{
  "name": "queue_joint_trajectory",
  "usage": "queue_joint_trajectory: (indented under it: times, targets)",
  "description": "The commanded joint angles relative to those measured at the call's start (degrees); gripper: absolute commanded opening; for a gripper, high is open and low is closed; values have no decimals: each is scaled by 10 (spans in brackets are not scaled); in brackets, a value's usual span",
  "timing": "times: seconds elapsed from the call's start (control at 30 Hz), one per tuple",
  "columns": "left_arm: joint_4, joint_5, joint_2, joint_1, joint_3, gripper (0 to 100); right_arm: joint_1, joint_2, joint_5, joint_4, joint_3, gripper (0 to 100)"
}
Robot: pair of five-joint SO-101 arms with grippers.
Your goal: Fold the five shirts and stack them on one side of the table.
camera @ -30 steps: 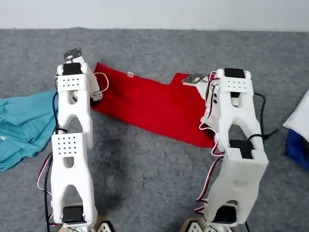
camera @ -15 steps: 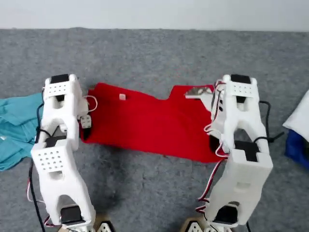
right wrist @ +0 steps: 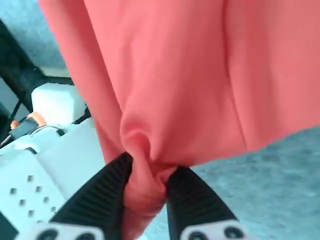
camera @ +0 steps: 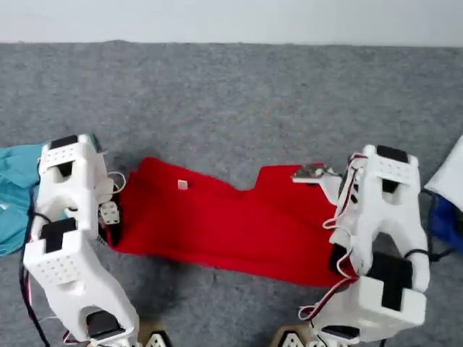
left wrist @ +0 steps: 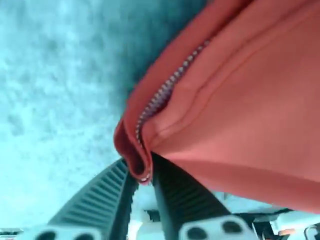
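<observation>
A red shirt [camera: 224, 224] hangs stretched between the two arms over the grey table, its white neck label [camera: 182, 185] facing up. My left gripper [left wrist: 142, 175] is shut on a stitched hem of the red shirt [left wrist: 235, 115], at the shirt's left end in the high view. My right gripper [right wrist: 145, 175] is shut on a bunched fold of the red shirt [right wrist: 185, 85] at its right end. A teal shirt [camera: 14, 195] lies crumpled at the left edge, partly behind the left arm [camera: 69, 217].
At the right edge lie a white garment [camera: 448, 177] and a blue one [camera: 445, 220], beside the right arm [camera: 376, 246]. Grey carpet [camera: 231, 94] stretches bare from the shirt to the far wall.
Both arms have drawn back toward the near edge, pulling the red shirt with them. The shirt now lies lower and spread wider, and the left arm has shifted left over the teal shirt.
</observation>
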Motion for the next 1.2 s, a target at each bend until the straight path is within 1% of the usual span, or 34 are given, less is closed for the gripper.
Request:
queue_joint_trajectory:
  times: [0.0,0.03,0.13,0.2,0.3,0.37,0.47,0.63,0.7,0.77,0.83,0.9,0.97,1.07,1.17]
  targets:
    - [15,-9,-50,-15,23,15,18,-32,7,23,17,26]
    - [15,-9,-52,-15,27,15,19,-33,6,23,20,58]
    - [16,-8,-56,-18,29,18,20,-33,6,24,22,203]
    - [17,-8,-58,-16,28,52,19,-34,6,24,20,262]
    - [18,-6,-74,-18,28,160,19,-46,6,24,18,270]
    - [18,-7,-107,-20,28,242,21,-74,7,24,17,270]
    - [18,-14,-180,-18,29,318,19,-135,8,24,16,273]
    - [18,-84,-307,-16,29,331,18,-228,7,22,-6,273]
    - [14,-95,-337,-15,29,333,18,-247,3,8,-21,271]
    - [0,-93,-339,-1,29,333,18,-246,-29,-32,-28,271]
    - [-34,-66,-325,25,29,333,11,-231,-68,-91,-29,270]
    - [-64,-20,-294,69,23,333,-3,-207,-98,-126,-30,270]
    - [-80,29,-255,112,0,332,-19,-185,-109,-135,-31,270]
    - [-83,102,-186,159,-73,331,-33,-171,-110,-129,-31,270]
    - [-79,190,-112,171,-160,331,-33,-178,-120,-131,-31,270]
